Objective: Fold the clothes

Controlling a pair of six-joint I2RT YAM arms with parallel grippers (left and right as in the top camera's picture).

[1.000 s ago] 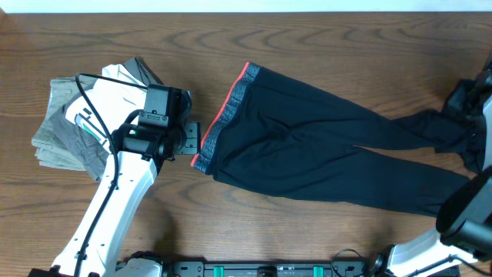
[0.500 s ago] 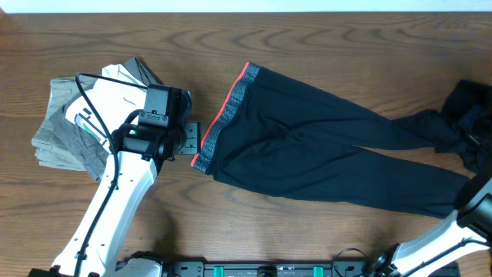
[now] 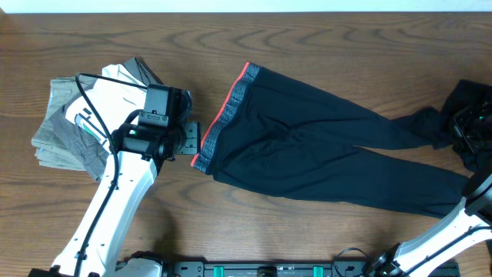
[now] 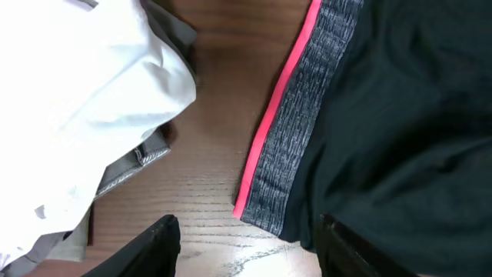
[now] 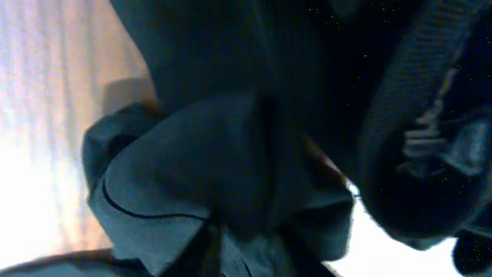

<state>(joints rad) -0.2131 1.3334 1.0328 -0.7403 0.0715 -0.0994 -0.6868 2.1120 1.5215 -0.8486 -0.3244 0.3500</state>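
At the near edge of the brown wooden table, the left arm's white link slants up toward the middle. Its left gripper is well above the wood with its fingers partly open, and the lower corner of the grey waistband lies between them, not pinched. The band's coral-red edge faces the gripper. From there, the long black stretchy trousers lie flat across the middle of the table, with the legs running out to the right. At the right edge, the right gripper is down on the bunched end of the upper leg. Dark cloth crowds its wrist view, and I cannot tell whether its jaws have closed on it. Farther back on the left, partly under the left arm, sits a pile of grey and white folded garments.
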